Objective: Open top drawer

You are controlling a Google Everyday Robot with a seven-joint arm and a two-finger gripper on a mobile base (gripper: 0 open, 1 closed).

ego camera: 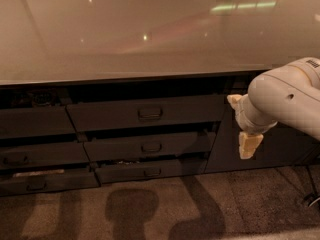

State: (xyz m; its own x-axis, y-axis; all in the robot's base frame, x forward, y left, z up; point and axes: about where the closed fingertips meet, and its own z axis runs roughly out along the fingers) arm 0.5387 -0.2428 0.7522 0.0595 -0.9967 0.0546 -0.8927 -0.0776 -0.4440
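Note:
The top drawer (145, 113) is the widest dark grey front just under the counter, with a small loop handle (150, 113) at its centre. None of its inner floor shows. My gripper (246, 145) hangs pointing down from the white arm (285, 96) at the right. It is to the right of the drawer's right end and lower than the handle, in front of the dark cabinet door, and touches nothing.
Two narrower drawer fronts (150, 147) (152, 172) sit below the top drawer. More drawers (30, 121) stand at the left. A dark cabinet door (285, 146) is behind my gripper. The glossy countertop (150, 39) overhangs everything. There is carpet (150, 209) below and a cable (312, 199) at the lower right.

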